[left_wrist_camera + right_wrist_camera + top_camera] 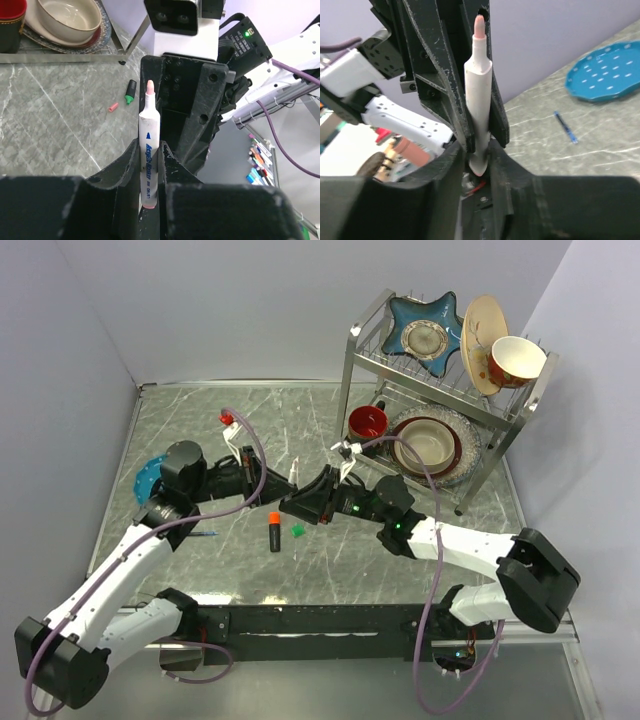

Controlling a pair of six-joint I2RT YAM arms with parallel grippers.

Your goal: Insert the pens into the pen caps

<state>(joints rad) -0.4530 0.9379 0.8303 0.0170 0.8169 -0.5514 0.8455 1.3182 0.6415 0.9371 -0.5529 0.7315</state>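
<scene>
A thin white pen (148, 130) with a pink tip is clamped in my left gripper (149, 147) and points up past my right gripper (299, 499). In the right wrist view the pen (479, 95) runs up between the left fingers, and its near end sits between the jaws of my right gripper (479, 150), which are opening. Both grippers meet tip to tip above the table; the left one (281, 487) is just left of the right. An orange-tipped black marker (274, 532) and a small green cap (297, 531) lie below them. A green-tipped black marker (130, 91) and a pink cap (113, 107) lie on the table. A thin blue pen (566, 127) lies at the left.
A blue perforated plate (148, 480) lies at the far left. A metal dish rack (350, 370) at the back right holds a red cup (367, 422), a bowl (425, 445) on plates and more dishes above. Walls close in the left and back.
</scene>
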